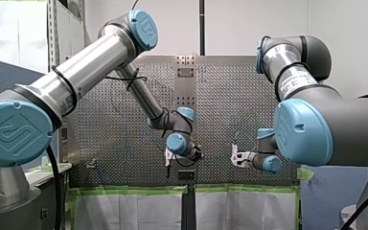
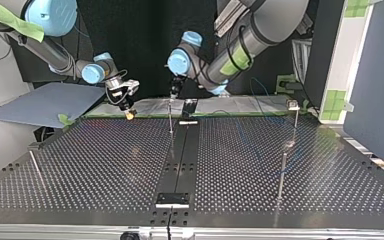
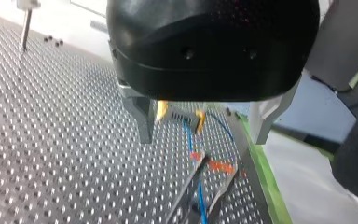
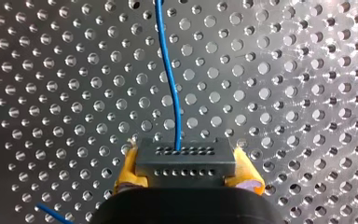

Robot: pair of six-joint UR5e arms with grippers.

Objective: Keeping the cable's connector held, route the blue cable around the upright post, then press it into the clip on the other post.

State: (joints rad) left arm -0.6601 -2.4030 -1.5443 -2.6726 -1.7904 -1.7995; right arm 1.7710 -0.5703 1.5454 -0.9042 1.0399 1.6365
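Above the perforated table (image 4: 284, 70), my right gripper (image 4: 186, 170) clamps the connector (image 4: 185, 158) trailing blue cable (image 4: 170, 84); my left gripper (image 3: 203, 135) gapes near that connector.

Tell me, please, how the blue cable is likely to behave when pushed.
Probably floppy: the blue cable snakes in loose bends from the connector. Likely light, being thin; it should bend rather than resist.

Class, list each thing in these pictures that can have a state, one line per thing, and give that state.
Right gripper: shut on the connector, yellow pads on both its ends.
Connector: held by its two ends.
Blue cable: joined to the connector, running loose over the table.
Left gripper: open, holding nothing.
Post: upright; too small to tell whether its clip holds the cable.
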